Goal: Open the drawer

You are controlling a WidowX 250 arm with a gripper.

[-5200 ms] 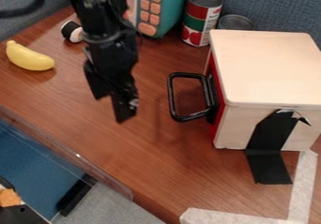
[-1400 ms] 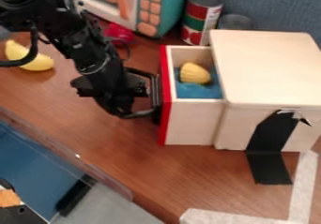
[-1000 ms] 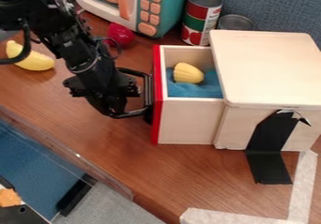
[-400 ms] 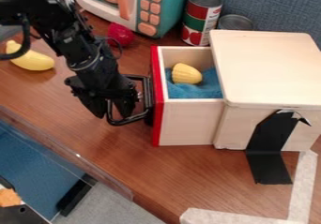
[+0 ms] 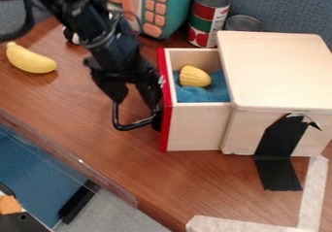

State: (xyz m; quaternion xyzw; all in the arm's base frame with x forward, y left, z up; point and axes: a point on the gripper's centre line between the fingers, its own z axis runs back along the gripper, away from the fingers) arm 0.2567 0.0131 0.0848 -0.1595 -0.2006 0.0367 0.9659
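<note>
My gripper [image 5: 137, 99] hangs at the drawer's handle [image 5: 133, 125], left of the drawer front, its fingers spread open with one close to the red front. The black handle loop shows below and between the fingers; its upper part is hidden behind the gripper. The drawer [image 5: 196, 125] stands pulled out to the left from the wooden box [image 5: 275, 71]. Inside it lie a yellow corn-like piece [image 5: 194, 76] and a blue cloth [image 5: 202, 94].
A yellow banana [image 5: 30, 59] lies at the left. Behind stand a teal toy microwave [image 5: 170, 8], a red-and-green can [image 5: 208, 18] and a second can [image 5: 243, 23]. A clear rail [image 5: 81, 162] runs along the table's front-left edge.
The drawer has come out leftward since the earliest frame, exposing the corn-like piece and cloth. Over the last half second the gripper has shifted right toward the drawer front.
</note>
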